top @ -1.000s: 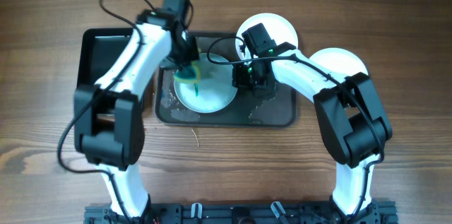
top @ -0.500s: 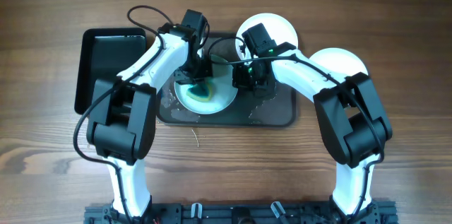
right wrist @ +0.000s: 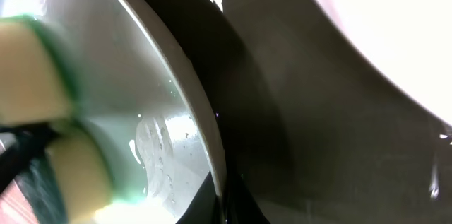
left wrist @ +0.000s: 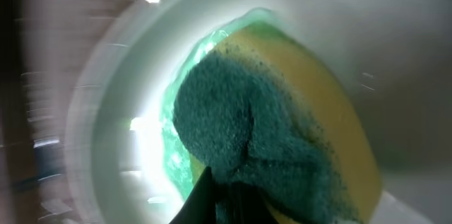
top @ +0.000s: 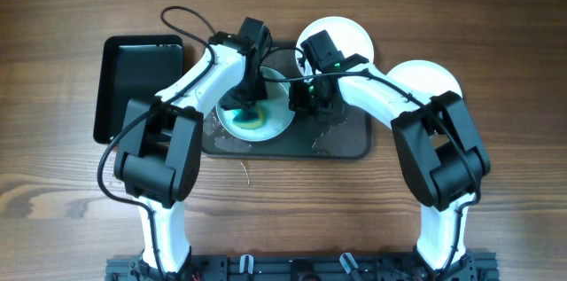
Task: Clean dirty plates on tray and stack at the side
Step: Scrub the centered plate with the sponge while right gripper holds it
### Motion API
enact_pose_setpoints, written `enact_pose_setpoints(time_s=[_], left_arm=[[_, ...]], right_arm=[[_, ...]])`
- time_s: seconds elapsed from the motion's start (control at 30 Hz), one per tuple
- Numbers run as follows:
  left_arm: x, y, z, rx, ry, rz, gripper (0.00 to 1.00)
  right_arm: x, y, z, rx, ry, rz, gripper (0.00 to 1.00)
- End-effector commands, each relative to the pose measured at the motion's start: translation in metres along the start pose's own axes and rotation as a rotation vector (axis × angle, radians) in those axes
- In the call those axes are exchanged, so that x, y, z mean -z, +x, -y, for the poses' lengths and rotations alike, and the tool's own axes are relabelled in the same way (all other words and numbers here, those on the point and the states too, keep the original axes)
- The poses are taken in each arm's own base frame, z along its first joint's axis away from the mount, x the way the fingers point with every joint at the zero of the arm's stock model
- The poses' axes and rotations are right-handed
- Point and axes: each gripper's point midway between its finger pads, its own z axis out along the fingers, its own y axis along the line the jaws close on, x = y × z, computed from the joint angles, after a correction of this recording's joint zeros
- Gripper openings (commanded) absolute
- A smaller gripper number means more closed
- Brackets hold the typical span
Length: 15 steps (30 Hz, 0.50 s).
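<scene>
A pale plate point(top: 276, 120) with a teal-green smear lies on the dark grey tray point(top: 341, 144). My left gripper point(top: 245, 104) is shut on a yellow and green sponge point(top: 249, 120) and presses it onto the plate's middle. In the left wrist view the sponge point(left wrist: 275, 125) covers the middle of the plate point(left wrist: 120, 111), with green foam along its edge. At the plate's right rim my right gripper point(top: 306, 97) is shut on the rim point(right wrist: 205, 128), one finger above it and one below. The right wrist view shows the sponge point(right wrist: 32, 61) at far left.
Two white plates sit by the tray, one overlapping its back edge and one off it at the right point(top: 430, 75). A smaller glossy black tray point(top: 137, 73) stands to the left. The grey tray is wet, with soapy patches point(top: 323, 139) near its front.
My left arm has swept the sponge from the plate's back part towards its middle. The green smear has spread under the sponge. The right gripper has kept its hold on the rim.
</scene>
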Motion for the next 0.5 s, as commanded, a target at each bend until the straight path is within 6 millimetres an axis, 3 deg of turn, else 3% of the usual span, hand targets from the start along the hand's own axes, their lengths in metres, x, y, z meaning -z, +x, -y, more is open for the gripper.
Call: enact_pose_setpoints(time_s=[0.0,0.1,0.2,0.3,0.4,0.47], left_arm=[[-0.012,-0.015,-0.066,0.114,-0.321,0.108,0.04],[-0.015,-0.009,-0.058,0.088,-0.279,0.065,0.04],[-0.022,0.004,-0.011,-0.13,-0.018,-0.047,0.04],[-0.012,0.019,0.047,-0.36,0.332,-0.105,0.04],[0.001,0.019,0.078,-0.446,0.525,-0.082,0.04],[0.004,0.013,0.084,-0.451,0.549,-0.051,0.04]], right_arm=[[-0.006,0.0,0.005,-0.014,0.007,-0.017,0.04],[-0.006,0.0,0.005,-0.014,0.007,-0.017,0.04],[-0.006,0.0,0.005,-0.014,0.007,-0.017,0.04],[-0.006,0.0,0.005,-0.014,0.007,-0.017,0.04],[-0.006,0.0,0.006,-0.014,0.007,-0.017,0.04],[-0.006,0.0,0.006,-0.014,0.007,-0.017,0.04]])
